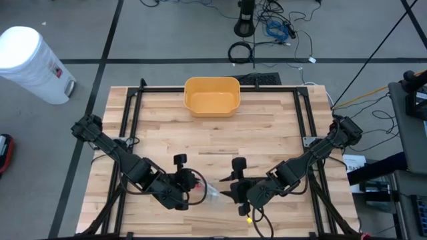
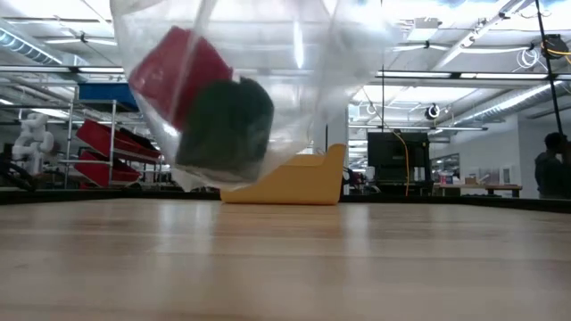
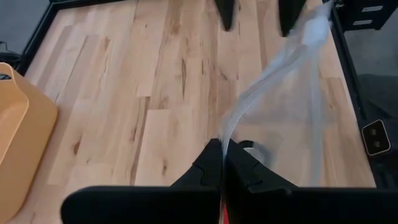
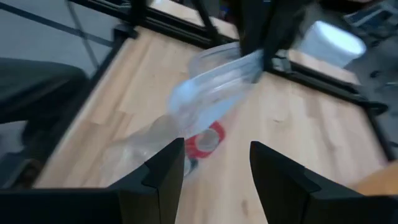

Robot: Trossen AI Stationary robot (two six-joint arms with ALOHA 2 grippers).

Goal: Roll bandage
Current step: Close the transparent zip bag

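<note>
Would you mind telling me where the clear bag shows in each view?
High: bag between both claws, near front edge.
Low: fills the upper left.
Left wrist: runs up from the shut left claw.
Right wrist: centre.
Landmark: yellow bin, behind the bag in low view.

We see a clear plastic bag [image 2: 268,80] hanging above the wooden table [image 2: 285,267], off its surface, well in front of the yellow bin [image 2: 303,183]. Inside it sit a red roll [image 2: 174,67] and, just beside it, a dark green roll [image 2: 227,120], pressed together near the bag's bottom.
</note>
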